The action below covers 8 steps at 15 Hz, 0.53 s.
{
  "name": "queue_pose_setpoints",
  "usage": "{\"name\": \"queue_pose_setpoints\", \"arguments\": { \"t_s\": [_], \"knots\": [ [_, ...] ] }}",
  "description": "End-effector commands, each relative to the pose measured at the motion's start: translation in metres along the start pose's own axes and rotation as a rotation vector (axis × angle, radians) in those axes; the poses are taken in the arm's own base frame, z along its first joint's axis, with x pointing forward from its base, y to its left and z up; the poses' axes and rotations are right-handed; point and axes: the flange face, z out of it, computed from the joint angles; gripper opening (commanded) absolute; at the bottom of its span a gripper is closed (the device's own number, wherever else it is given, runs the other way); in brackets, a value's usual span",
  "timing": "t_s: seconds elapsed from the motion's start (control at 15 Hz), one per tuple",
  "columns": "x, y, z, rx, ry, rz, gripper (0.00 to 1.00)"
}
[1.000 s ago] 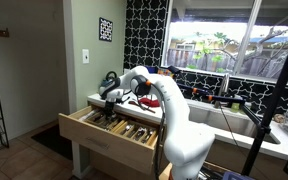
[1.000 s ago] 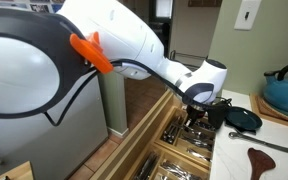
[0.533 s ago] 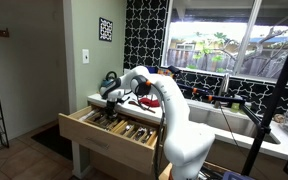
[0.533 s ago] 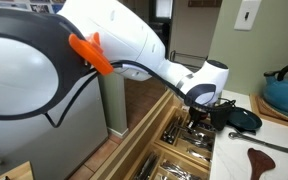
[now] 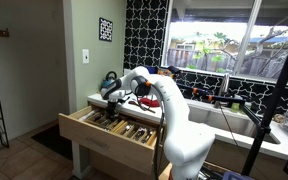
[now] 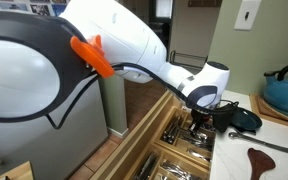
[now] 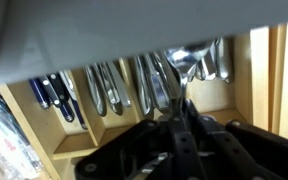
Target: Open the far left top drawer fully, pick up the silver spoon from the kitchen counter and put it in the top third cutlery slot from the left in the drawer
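Kitchen drawer (image 5: 103, 139), fingers (image 7: 171, 145) gripping spoon (image 7: 184, 82), lower

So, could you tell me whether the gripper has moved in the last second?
Yes. In an exterior view the gripper has dipped slightly toward the open drawer, judged against the dark pan on the counter.

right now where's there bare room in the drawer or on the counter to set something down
Drawer: in the wrist view the narrow slot right of the spoons looks bare; the middle slots under the gripper are packed. Kitchen counter: a pale patch is free beside the wooden spatula.
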Motion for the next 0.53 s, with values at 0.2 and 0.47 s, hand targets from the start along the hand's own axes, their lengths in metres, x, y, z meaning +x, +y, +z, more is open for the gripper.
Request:
{"name": "queue_pose_setpoints", "arguments": {
  "t_s": [0.2, 0.47],
  "knots": [
    [-0.0132, 0.0090, 0.0057, -0.016, -0.042, 0.014, 0.02],
    [-0.0167, 0.0107, 0.0095, -0.012, -0.049, 0.022, 0.02]
  ]
}}
